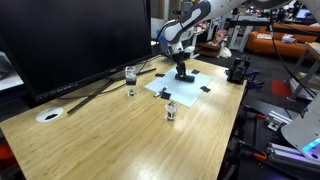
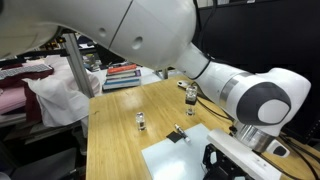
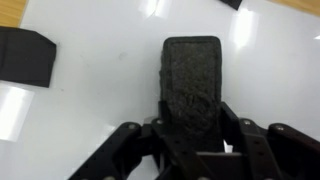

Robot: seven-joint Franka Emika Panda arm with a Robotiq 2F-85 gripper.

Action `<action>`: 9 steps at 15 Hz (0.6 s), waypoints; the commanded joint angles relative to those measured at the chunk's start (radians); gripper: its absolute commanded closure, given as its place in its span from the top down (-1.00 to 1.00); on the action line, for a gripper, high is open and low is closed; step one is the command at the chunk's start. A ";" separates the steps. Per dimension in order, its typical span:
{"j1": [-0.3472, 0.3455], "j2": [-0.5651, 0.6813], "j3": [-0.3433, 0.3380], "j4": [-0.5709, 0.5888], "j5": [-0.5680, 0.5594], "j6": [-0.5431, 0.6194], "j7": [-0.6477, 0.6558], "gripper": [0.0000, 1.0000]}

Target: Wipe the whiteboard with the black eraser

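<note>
The whiteboard [image 1: 185, 82] is a pale sheet lying flat on the wooden table, with small dark tabs at its edges; it also shows in an exterior view [image 2: 180, 160] and fills the wrist view [image 3: 100, 70]. The black eraser [image 3: 192, 75] is a matte black oblong block held between my gripper's fingers, pressed down on the sheet. My gripper [image 3: 192, 125] is shut on the eraser; in an exterior view it [image 1: 182, 68] stands over the sheet's far part. In the other exterior view the gripper shows below the arm.
Two small glass jars [image 1: 131, 78] [image 1: 171, 110] stand on the table beside the sheet. A white round disc [image 1: 48, 115] lies at the left. A big dark monitor [image 1: 70, 40] stands behind. A black device [image 1: 237, 70] sits at the table's right edge. A black tab [image 3: 27, 55] lies on the sheet.
</note>
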State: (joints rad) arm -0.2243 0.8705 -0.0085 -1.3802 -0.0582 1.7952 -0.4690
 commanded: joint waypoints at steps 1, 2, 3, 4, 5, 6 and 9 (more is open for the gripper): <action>0.015 0.060 0.017 0.062 -0.007 -0.047 -0.017 -0.50; 0.019 0.057 0.026 0.061 -0.003 -0.054 -0.027 -0.50; 0.027 0.051 0.031 0.054 -0.006 -0.053 -0.031 -0.50; 0.038 0.042 0.037 0.040 -0.009 -0.049 -0.034 -0.50; 0.049 0.032 0.045 0.019 -0.012 -0.041 -0.038 -0.50; 0.059 0.026 0.053 0.005 -0.015 -0.037 -0.043 -0.50; 0.088 0.018 0.076 -0.026 -0.023 -0.037 -0.058 -0.50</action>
State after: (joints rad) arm -0.1433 0.8859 0.0377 -1.3572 -0.0822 1.7245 -0.4810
